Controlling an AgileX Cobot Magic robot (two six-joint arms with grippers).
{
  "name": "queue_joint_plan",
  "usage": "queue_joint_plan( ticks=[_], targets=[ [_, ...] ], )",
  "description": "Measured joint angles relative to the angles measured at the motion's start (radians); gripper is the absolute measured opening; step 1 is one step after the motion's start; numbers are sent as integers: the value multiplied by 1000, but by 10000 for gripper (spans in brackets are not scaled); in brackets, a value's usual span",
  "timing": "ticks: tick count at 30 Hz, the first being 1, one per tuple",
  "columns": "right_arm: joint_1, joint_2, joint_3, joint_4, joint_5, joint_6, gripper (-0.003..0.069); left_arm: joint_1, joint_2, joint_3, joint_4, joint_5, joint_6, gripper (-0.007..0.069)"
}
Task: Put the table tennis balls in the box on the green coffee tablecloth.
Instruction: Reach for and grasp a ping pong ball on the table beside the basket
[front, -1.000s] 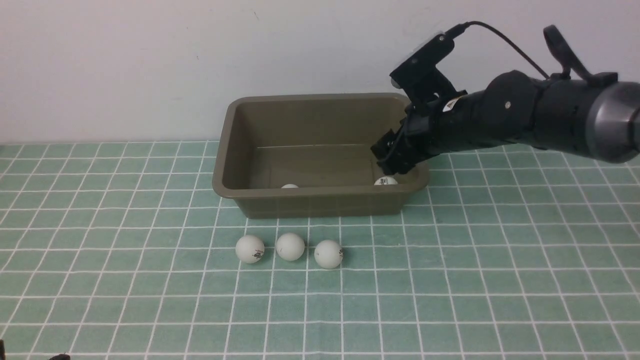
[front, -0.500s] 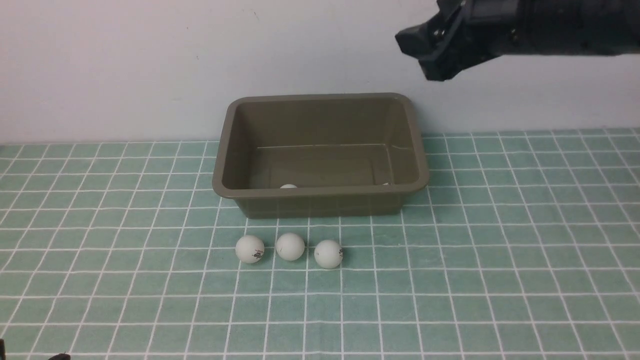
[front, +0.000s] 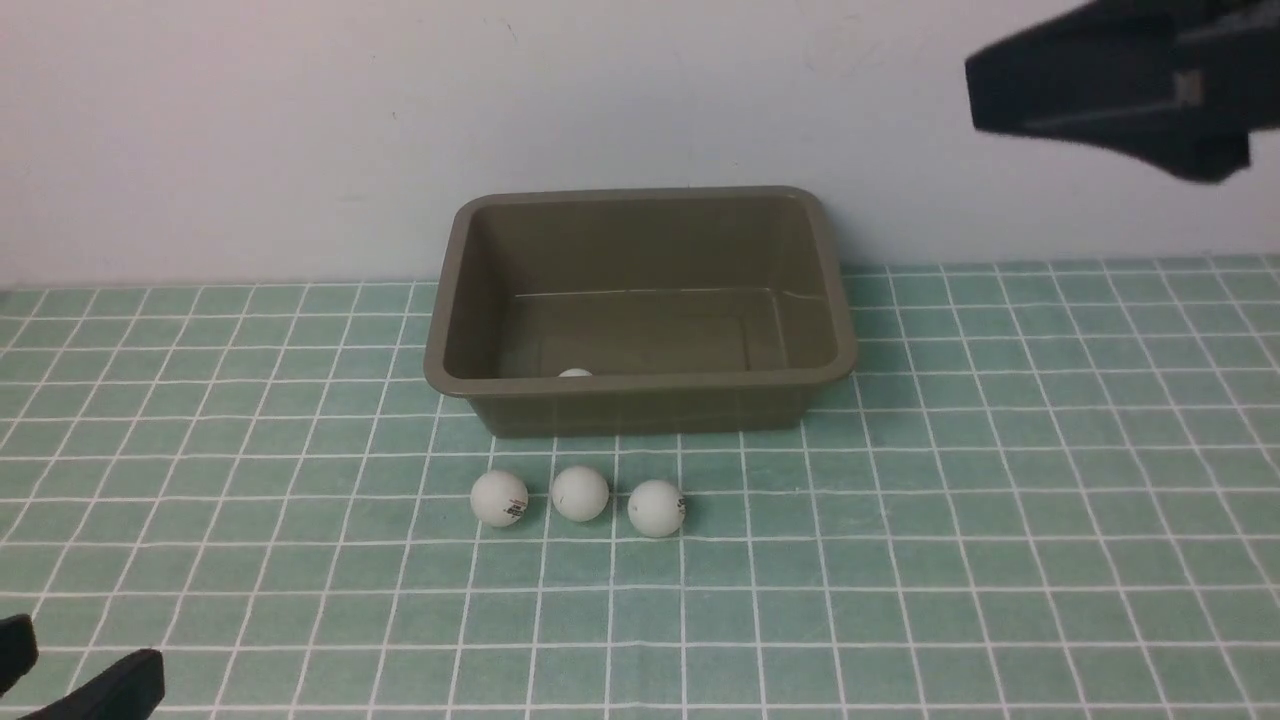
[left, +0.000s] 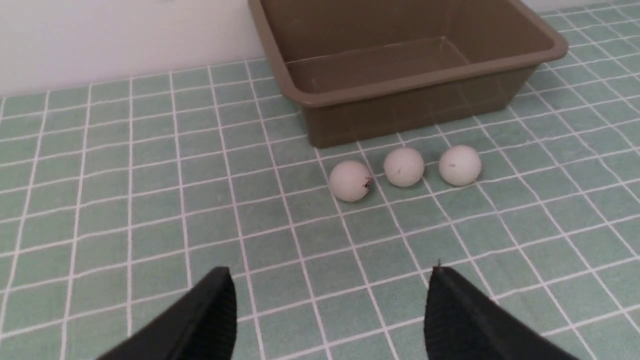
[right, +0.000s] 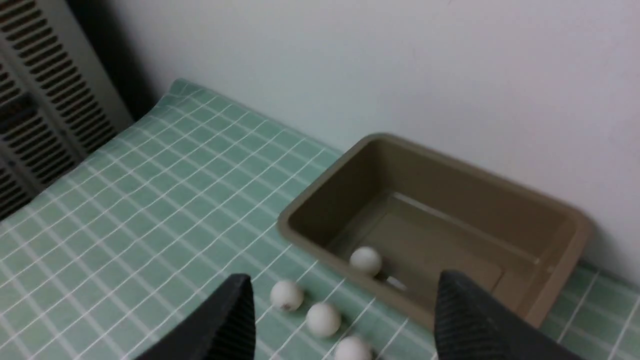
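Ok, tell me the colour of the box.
Olive-brown all over, plain, no pattern. The box shows best in the front view.

Left gripper (left: 329, 272), right gripper (right: 342, 276): both agape

Smooth plastic box (front: 640, 381), matte balls (front: 580, 493), matte cloth (front: 900, 560).

The green checked tablecloth (front: 1000, 500) carries the brown box (front: 640, 381) by the wall and three white balls (front: 580, 493) in a row just before it, not touching.
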Motion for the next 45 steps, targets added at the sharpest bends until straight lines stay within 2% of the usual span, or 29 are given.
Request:
queue_joint_plan(
  ticks=[7,12,19,27,36,40,45],
  targets=[
    [0,0,0,-3,101,-85,388,0,141,0,-163,-9,224,457],
    [0,0,0,-3,102,-88,388,0,444,-39,-270,-49,316,457],
    [0,0,0,-3,90,-88,388,0,851,-198,-411,-153,444,457],
    [0,0,0,-3,86,-88,388,-2,1271,-381,-577,-72,672,457],
    [0,0,0,-3,75,-88,388,-3,1447,-432,-805,-55,916,457],
    [0,0,0,-3,52,-88,388,-39,1499,-446,-836,-126,956,457],
    [0,0,0,-3,34,-88,388,-151,1536,-459,-845,-263,969,457]
  ],
)
